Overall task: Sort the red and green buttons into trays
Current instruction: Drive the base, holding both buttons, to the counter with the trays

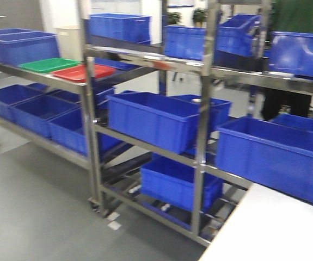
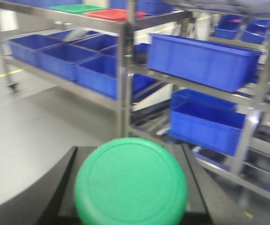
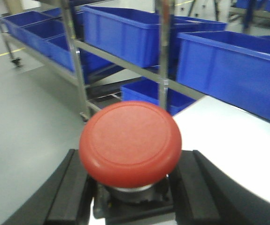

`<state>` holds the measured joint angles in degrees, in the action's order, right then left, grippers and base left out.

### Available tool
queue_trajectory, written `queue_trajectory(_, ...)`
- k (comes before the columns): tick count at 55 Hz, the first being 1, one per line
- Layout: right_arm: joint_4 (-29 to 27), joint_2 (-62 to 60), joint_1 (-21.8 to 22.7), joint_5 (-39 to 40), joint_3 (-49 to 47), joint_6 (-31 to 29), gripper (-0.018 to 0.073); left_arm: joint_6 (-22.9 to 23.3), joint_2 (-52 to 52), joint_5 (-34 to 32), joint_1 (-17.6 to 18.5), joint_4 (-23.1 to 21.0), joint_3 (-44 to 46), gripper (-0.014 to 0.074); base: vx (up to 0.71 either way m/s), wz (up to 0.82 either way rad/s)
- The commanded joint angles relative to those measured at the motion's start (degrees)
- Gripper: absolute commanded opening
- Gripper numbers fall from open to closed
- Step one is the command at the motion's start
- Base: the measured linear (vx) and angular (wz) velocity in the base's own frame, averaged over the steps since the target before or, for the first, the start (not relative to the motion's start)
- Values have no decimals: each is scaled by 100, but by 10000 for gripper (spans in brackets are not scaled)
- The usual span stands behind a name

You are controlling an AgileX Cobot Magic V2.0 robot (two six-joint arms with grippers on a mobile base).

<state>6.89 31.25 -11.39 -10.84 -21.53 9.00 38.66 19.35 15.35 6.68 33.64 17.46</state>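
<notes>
Left gripper [image 2: 130,212] tight around green button [image 2: 131,180], right gripper [image 3: 132,202] tight around red button [image 3: 130,140].

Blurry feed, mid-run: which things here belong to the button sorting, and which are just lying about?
Job: green button, in the left gripper; red button, in the right gripper; green tray and red tray, side by side.
Lying about: blue crates, steel racks, white table.

Steel shelving racks [image 1: 202,136] are standing on a grey floor [image 1: 36,217], holding blue crates [image 1: 153,122]; a white tabletop [image 1: 276,228] is showing at lower right.
</notes>
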Motion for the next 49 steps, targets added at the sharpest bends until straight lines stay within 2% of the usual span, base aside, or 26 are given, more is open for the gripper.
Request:
queue_trajectory(1,17,-2,11,515,-181,-37,-5,4,44,-388,24,46,175,0,-16,61)
queue_trajectory(29,17,-2,11,515,-181,-37,-5,4,44,-388,24,46,175,0,-13,59)
queue_trajectory(49,17,-2,11,515,-181,-37,-5,4,44,-388,24,46,175,0,3,62)
